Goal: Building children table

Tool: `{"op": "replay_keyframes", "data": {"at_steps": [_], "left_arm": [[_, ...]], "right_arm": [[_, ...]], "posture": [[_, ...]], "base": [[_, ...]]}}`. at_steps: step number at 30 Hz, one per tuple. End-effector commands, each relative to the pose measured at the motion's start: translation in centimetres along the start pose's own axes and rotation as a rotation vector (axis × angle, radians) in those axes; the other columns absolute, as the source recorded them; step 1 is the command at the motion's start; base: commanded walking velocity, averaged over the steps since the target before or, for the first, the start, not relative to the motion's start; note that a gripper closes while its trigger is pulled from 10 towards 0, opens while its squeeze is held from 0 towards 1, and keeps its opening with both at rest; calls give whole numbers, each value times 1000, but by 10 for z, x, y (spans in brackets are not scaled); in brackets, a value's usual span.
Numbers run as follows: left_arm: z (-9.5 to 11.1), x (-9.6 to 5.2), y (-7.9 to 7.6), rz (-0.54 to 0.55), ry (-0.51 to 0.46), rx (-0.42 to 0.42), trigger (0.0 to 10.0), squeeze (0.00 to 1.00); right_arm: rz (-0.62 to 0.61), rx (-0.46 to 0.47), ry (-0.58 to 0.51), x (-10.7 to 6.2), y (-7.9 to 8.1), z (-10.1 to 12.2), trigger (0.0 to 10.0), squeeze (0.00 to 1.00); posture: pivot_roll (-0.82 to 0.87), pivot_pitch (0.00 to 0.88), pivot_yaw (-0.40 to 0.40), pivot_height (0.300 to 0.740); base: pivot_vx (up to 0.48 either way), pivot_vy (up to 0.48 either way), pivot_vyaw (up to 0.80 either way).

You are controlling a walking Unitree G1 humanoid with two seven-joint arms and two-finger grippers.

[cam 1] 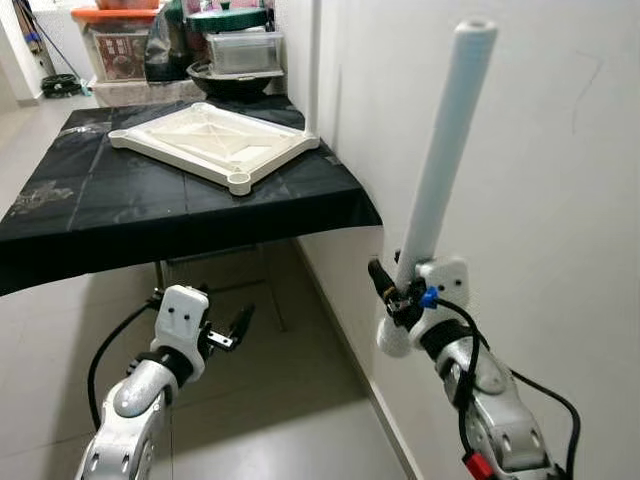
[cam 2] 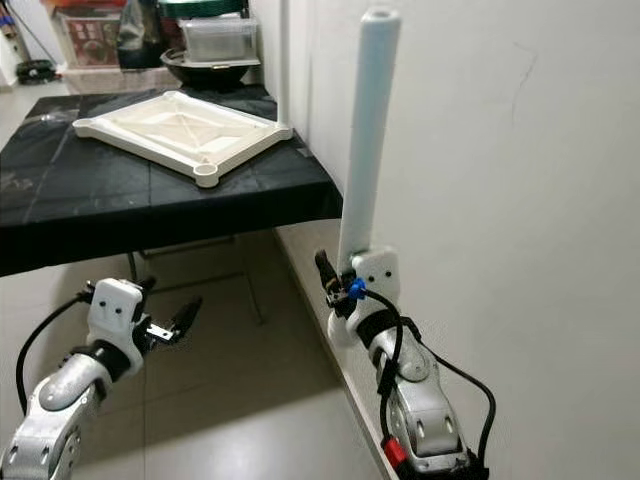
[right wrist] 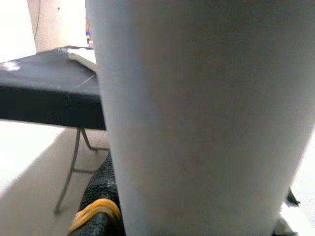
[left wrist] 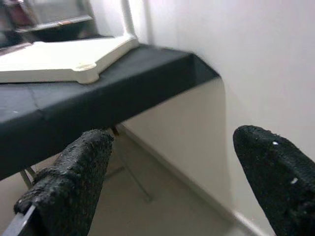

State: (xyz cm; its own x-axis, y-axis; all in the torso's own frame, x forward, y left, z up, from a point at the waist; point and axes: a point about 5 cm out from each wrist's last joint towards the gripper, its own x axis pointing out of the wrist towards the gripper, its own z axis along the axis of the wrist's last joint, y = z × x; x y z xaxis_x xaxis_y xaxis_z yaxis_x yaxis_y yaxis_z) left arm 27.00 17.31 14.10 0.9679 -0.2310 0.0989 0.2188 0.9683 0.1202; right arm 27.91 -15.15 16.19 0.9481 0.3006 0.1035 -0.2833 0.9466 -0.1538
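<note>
A cream table top [cam 1: 213, 143] lies upside down on a table under a black cloth [cam 1: 120, 215], one round corner socket [cam 1: 239, 181] near the cloth's front right edge. My right gripper [cam 1: 397, 291] is shut on the lower end of a pale grey table leg [cam 1: 445, 150], which stands nearly upright beside the wall, in front and right of the table. The leg [right wrist: 197, 118] looms close in the right wrist view, against a black finger [right wrist: 98, 196]. My left gripper [cam 1: 236, 327] hangs open and empty in front of the table's front edge; its fingers [left wrist: 74, 182] point toward the table top [left wrist: 59, 59].
A white wall [cam 1: 520, 130] runs close along the right. Plastic storage boxes [cam 1: 120, 45] and a black bowl [cam 1: 235, 80] stand at the table's far end. Metal folding legs [cam 1: 160, 275] show under the cloth. Tiled floor [cam 1: 290, 410] lies open between my arms.
</note>
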Motion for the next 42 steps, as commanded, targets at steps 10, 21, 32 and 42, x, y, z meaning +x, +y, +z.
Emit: {"op": "replay_keyframes", "data": {"at_steps": [10, 21, 32, 42], "left_arm": [[-5, -38, 2, 32, 91, 77, 10000, 0], [-2, -37, -9, -18, 90, 83, 10000, 0], [5, -25, -17, -69, 43, 113, 10000, 0], [15, -13, -27, -89, -17, 83, 10000, 0]], "right_arm": [[-23, -75, 71, -46, -4, -10, 10000, 0], [-48, -124, 61, -48, 1, -5, 10000, 0], [-40, -115, 23, -32, 6, 5, 10000, 0], [-6, -99, 11, -29, 6, 6, 10000, 0]], "posture": [[51, 0, -67, 740], [39, 0, -57, 740], [38, 0, -63, 740], [37, 0, -70, 740]], "base": [[0, 0, 0], [0, 0, 73], [0, 0, 800], [456, 0, 0]]}}
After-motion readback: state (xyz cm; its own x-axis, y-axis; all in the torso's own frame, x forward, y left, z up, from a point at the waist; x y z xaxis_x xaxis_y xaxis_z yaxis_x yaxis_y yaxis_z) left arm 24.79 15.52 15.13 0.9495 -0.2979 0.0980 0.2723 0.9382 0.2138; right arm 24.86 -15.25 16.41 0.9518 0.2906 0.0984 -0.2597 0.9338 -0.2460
